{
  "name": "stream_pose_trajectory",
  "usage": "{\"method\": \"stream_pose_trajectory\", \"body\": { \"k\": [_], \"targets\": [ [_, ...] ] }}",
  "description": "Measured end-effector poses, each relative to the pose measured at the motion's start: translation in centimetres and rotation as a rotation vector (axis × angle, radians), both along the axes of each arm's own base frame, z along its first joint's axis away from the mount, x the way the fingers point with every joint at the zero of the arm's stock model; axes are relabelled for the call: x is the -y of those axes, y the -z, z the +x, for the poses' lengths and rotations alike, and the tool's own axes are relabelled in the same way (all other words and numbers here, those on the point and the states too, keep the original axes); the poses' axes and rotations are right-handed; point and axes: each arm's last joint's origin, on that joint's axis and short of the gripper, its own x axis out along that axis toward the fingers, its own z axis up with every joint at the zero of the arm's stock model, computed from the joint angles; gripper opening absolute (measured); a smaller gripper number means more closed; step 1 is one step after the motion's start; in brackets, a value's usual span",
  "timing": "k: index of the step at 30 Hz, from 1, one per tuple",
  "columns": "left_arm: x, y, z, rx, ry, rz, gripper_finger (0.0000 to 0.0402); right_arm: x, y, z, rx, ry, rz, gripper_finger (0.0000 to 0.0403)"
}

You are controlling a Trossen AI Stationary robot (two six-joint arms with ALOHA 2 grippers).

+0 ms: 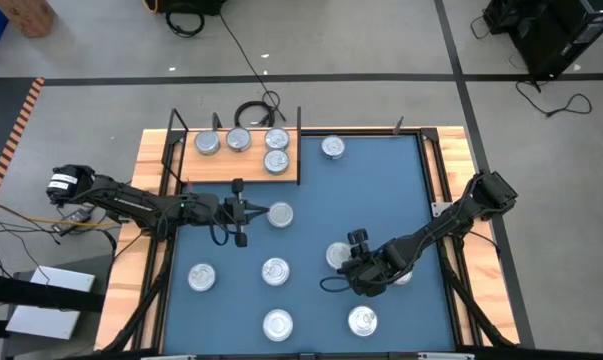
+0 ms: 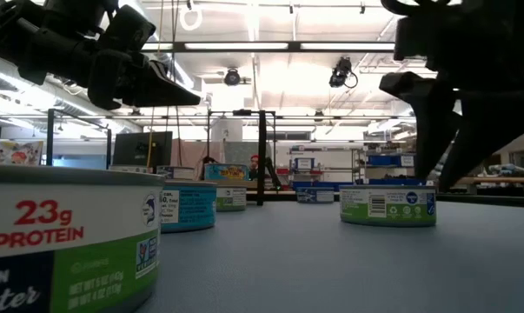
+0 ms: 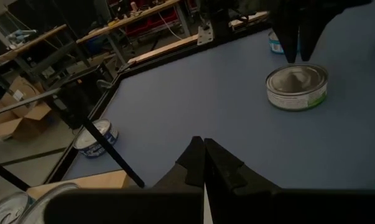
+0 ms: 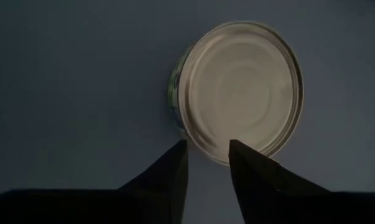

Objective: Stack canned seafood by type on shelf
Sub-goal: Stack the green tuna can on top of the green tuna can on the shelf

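Silver tin (image 4: 240, 90), right of centre in the high view, lies just ahead of the right tool (image 4: 208, 163), whose tips overlap its near rim. That tool is partly open and grips nothing; the gap looks narrower than the round tin. The left tool (image 3: 204, 163), closed and empty, waits left of centre below the shelf (image 1: 206, 168).

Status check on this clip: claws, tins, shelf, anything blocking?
Left claw shut, empty, mid-mat beside a tin. Right claw open above a loose tin, not gripping. Four tins on shelf. Nothing blocking.
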Motion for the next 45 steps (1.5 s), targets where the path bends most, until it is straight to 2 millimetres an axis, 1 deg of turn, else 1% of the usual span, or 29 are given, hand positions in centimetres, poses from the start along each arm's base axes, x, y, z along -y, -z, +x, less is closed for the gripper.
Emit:
{"method": "stream_pose_trajectory", "body": {
  "k": [7, 13, 15, 19, 25, 33, 38, 45],
  "targets": [
    [0.0, 0.0, 0.0, 0.001, 0.0, -0.001, 0.0004, 0.6, 1.1, -0.7, -0.034, -0.069, -0.074, 0.0116],
    [0.0, 0.0, 0.0, 0.0, 0.0, -0.001, 0.0004, 1.1, 1.4, -0.5, -0.007, -0.05, -0.097, 0.0104],
    [0.0, 0.0, 0.0, 0.0, 0.0, -0.001, 0.0004, 1.2, 1.3, 0.0, 0.032, -0.025, -0.065, 0.0098],
    [0.0, 0.0, 0.0, 0.0, 0.0, -0.001, 0.0004, 1.4, 1.1, 1.0, 0.109, 0.083, 0.055, 0.0082],
    [0.0, 0.0, 0.0, 0.0, 0.0, -0.001, 0.0004, 1.5, 1.0, 1.9, 0.154, 0.19, 0.215, 0.0059],
    [0.0, 0.0, 0.0, -0.002, 0.001, 0.003, 0.0004, 1.6, 0.9, 2.2, 0.165, 0.181, 0.243, 0.0008],
    [0.0, 0.0, 0.0, -0.003, 0.002, 0.006, 0.0004, 1.6, 0.6, 2.4, 0.166, 0.171, 0.256, 0.0009],
    [0.0, 0.0, 0.0, -0.006, 0.002, 0.006, 0.0004, 1.2, -0.6, 3.3, 0.212, 0.14, 0.259, 0.0004]
  ]
}}
